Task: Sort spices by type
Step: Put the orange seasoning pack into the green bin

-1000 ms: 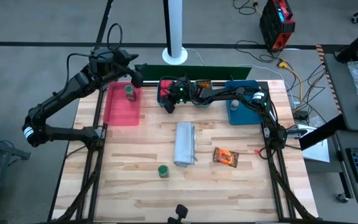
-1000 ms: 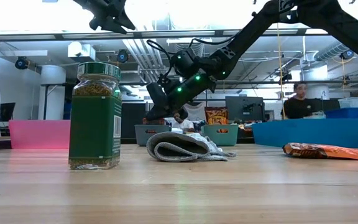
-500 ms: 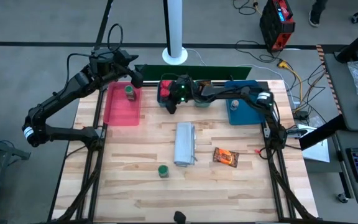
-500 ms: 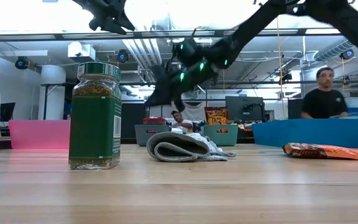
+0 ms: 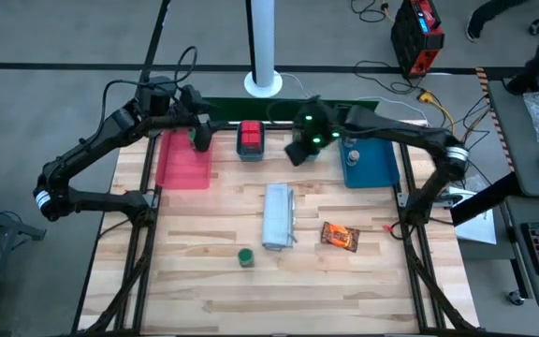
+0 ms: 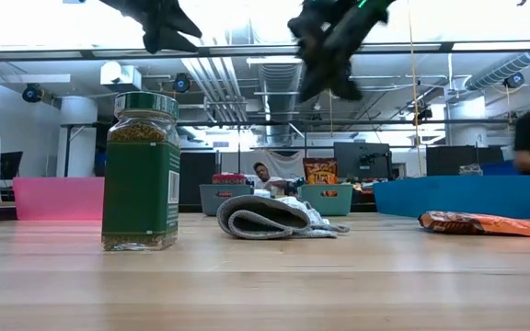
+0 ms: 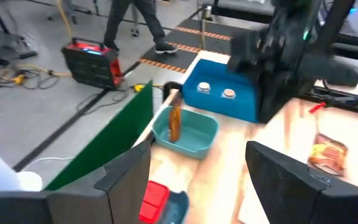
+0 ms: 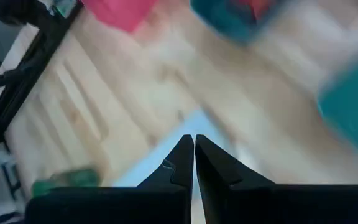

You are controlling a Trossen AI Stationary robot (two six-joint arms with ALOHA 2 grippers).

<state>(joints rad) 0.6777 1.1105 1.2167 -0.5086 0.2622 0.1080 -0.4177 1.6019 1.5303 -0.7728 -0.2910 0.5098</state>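
Red box [image 5: 250,137] uncovered, right hand [image 5: 299,154] gone.

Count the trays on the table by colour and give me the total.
Pink trays: 1
Teal trays: 2
Blue trays: 1
Total: 4
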